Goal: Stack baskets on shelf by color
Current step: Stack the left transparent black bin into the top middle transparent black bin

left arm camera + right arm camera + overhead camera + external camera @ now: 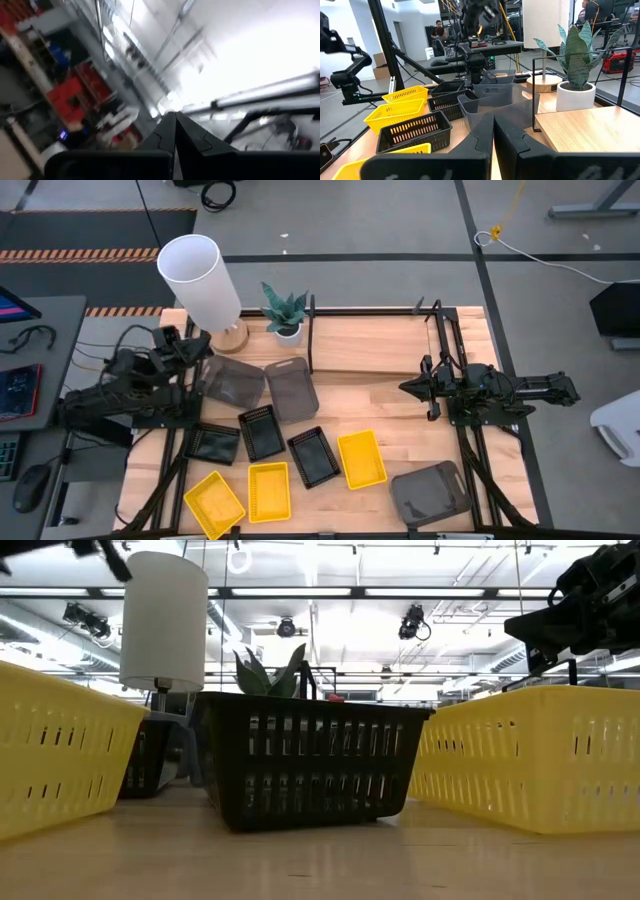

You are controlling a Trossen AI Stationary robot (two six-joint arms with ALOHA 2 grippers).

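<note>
Three yellow baskets (268,491) (214,503) (361,459) and three black baskets (261,432) (212,443) (313,456) rest on their bases on the near half of the table. Two smoky grey baskets (232,380) (292,390) lie beside each other farther back, and a third (430,495) sits near the right near corner. The shelf (370,345) stands at the far edge. My left gripper (175,116) is shut, raised and pointing upward beside the lamp base. My right gripper (493,119) is shut, level above the table right of centre, pointing left toward the grey baskets.
A white cylinder lamp (203,280) on a wooden base and a potted plant (285,313) stand at the far left, beside the shelf's black frame rods (312,330). Bare tabletop (380,405) lies between the shelf and the yellow basket. People stand in the room beyond.
</note>
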